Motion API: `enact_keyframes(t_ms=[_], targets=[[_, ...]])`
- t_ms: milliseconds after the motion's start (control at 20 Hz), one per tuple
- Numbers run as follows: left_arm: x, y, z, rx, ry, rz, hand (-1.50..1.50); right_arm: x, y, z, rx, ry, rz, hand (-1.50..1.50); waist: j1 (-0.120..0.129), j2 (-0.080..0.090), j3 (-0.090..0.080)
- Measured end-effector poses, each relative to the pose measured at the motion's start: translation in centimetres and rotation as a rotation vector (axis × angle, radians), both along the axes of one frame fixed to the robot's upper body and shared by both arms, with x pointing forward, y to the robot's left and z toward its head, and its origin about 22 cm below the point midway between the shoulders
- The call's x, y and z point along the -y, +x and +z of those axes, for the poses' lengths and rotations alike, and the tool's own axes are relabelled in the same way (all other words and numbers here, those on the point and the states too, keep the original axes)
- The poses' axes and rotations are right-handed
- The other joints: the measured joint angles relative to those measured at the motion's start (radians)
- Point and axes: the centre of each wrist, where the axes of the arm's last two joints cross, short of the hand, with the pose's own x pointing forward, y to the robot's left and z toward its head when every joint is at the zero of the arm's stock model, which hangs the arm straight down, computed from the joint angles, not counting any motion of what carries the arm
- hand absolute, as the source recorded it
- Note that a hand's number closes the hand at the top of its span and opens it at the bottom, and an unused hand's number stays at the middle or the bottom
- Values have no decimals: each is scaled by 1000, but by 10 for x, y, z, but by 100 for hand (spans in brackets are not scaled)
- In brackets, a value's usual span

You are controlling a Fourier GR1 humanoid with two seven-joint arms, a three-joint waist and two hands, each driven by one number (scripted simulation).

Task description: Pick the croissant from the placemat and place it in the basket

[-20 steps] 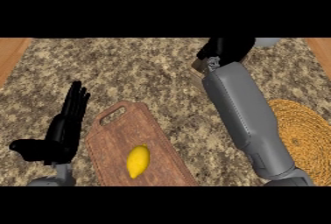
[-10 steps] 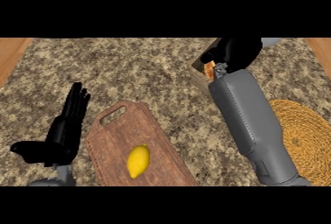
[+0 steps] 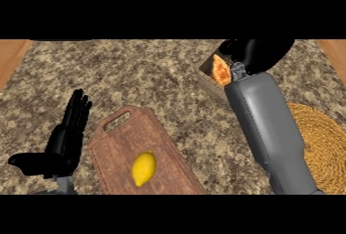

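Croissant [image 3: 220, 69]: far side of the desk [image 3: 148, 73], in the brown basket [image 3: 207, 78], at the L edge of the R hand, partly hidden by it.
R hand [image 3: 258, 51]: over the croissant, touching or nearly so; grip can't be told (it reads as one dark mass).
R forearm [image 3: 270, 132]: grey, runs up from the lower edge, overlapping the placemat's L rim.
Placemat [image 3: 323, 151]: woven, round, at the R edge, well apart from the croissant.
L hand [image 3: 67, 137]: resting lower L, fingers straight, close together, pointing up; thumb out sideways; holds nothing.
Cutting board [image 3: 128, 137]: wooden, w/ handle slot, just beside the L hand.
Lemon [image 3: 143, 168]: on the board, near its lower end.
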Motion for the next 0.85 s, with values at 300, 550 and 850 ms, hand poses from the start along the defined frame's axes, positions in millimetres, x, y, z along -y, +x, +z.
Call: enact_keyframes(t_ms=[300,550,850], targets=[[-3,2,3,-1,-1,5,0,9,-23,20,95,-14,-84,-150,-11,-4,0],[-4,2,4,-5,-1,11,0,23,-55,46,220,35,-120,-150,-18,-7,0],[-6,2,-1,-5,-10,9,0,33,-112,56,306,87,-68,-150,-15,-5,0]])
